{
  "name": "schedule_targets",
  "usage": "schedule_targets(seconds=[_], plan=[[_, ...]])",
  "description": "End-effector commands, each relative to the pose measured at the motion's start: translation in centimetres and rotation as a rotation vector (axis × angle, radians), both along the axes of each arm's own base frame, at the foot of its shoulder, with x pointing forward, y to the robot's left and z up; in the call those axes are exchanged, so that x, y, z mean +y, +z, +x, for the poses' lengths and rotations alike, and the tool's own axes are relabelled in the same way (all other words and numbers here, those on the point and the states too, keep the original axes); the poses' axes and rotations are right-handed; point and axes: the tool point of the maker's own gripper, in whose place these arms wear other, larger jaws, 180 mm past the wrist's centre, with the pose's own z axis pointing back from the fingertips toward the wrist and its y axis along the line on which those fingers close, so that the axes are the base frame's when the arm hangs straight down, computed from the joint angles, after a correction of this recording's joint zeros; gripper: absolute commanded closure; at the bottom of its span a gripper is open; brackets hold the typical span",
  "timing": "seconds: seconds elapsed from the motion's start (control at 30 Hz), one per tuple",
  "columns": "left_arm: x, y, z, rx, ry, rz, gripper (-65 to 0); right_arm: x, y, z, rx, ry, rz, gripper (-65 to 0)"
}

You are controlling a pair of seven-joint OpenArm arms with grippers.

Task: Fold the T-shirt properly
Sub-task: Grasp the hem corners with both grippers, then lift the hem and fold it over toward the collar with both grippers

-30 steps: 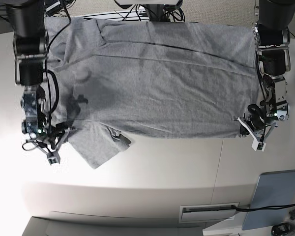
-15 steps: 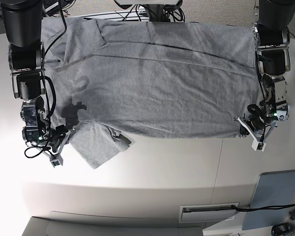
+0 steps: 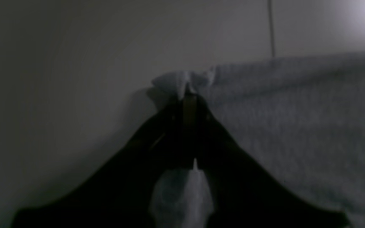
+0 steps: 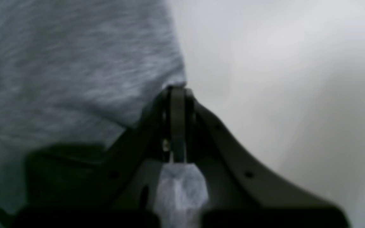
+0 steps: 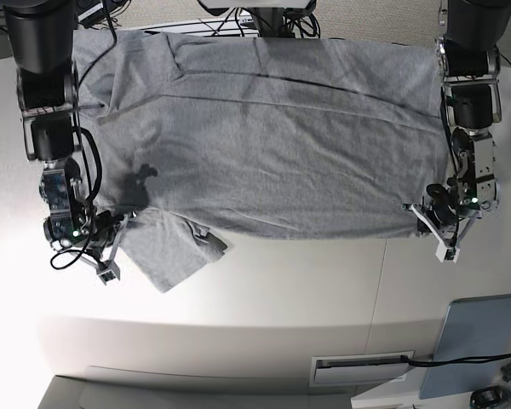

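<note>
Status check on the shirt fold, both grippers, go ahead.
Left gripper shut on T-shirt hem corner. Right gripper shut on sleeve edge. Shirt flat on table, far side folded in. Nothing blocking.

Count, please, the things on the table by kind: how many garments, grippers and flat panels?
Garments: 1, the T-shirt
Grippers: 2, the left gripper and the right gripper
Flat panels: 1, the grey-blue panel
Total: 4

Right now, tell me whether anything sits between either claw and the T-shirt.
Nothing visible does. The left claw is shut directly on a bunched corner of the T-shirt, and the right claw is shut on the cloth's edge at the sleeve end. Only bare table lies beside them.
</note>
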Motion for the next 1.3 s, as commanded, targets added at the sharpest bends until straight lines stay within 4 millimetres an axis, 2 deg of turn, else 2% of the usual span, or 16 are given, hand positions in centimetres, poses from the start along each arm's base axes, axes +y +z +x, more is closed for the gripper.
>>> schedule_targets(seconds=[0.0, 0.13, 0.2, 0.33, 0.53, 0.77, 0.87, 1.0, 1.03, 1.1, 1.13, 1.2, 1.27], plan=[[0.9, 2.0, 0.8, -0.045, 0.000, 0.018, 0.0, -1.2, 3.1, 1.4, -0.080, -0.002, -0.031, 0.0], [0.2, 4.7, -0.5, -0.119, -0.016, -0.023, 0.0, -1.7, 4.9, -0.8, -0.137, 0.026, -0.104, 0.0], [0.0, 5.5, -1.8, -0.134, -0.038, -0.014, 0.0, -2.1, 5.7, -2.0, -0.168, 0.021, -0.107, 0.0], [-0.5, 5.4, -5.0, -0.121, -0.059, -0.029, 0.0, -3.4, 6.7, -5.3, -0.205, -0.018, -0.095, 0.0], [-0.1, 5.6, -9.6, -0.134, -0.056, -0.127, 0.0, -4.2, 8.2, -10.1, -0.253, -0.045, -0.096, 0.0], [0.9, 6.0, -13.0, -0.146, -0.054, -0.188, 0.0, -4.0, 8.8, -14.0, -0.261, -0.025, -0.119, 0.0], [1.1, 6.1, -13.1, -0.147, -0.048, -0.192, 0.0, -3.8, 9.3, -13.7, -0.302, -0.011, -0.114, 0.0], [1.1, 6.4, -12.8, -0.174, -0.046, -0.195, 0.0, -2.9, 10.7, -12.2, -0.355, 0.045, -0.102, 0.0], [1.1, 6.4, -12.8, -0.173, -0.046, -0.195, 0.0, -2.9, 11.2, -11.7, -0.374, 0.045, -0.101, -4.0], [1.1, 6.4, -12.8, -0.173, -0.046, -0.195, 0.0, -2.7, 12.6, -10.4, -0.429, 0.050, -0.096, -18.7], [1.1, 6.4, -12.8, -0.173, -0.046, -0.195, 0.0, -2.7, 13.3, -9.8, -0.454, 0.049, -0.089, -23.8], [1.1, 6.4, -12.8, -0.172, -0.046, -0.195, 0.0, -2.8, 13.7, -8.6, -0.474, 0.025, -0.055, -26.5], [1.1, 6.4, -12.8, -0.168, -0.046, -0.194, 0.0, -3.0, 12.8, -7.3, -0.456, -0.015, 0.007, -26.5]])
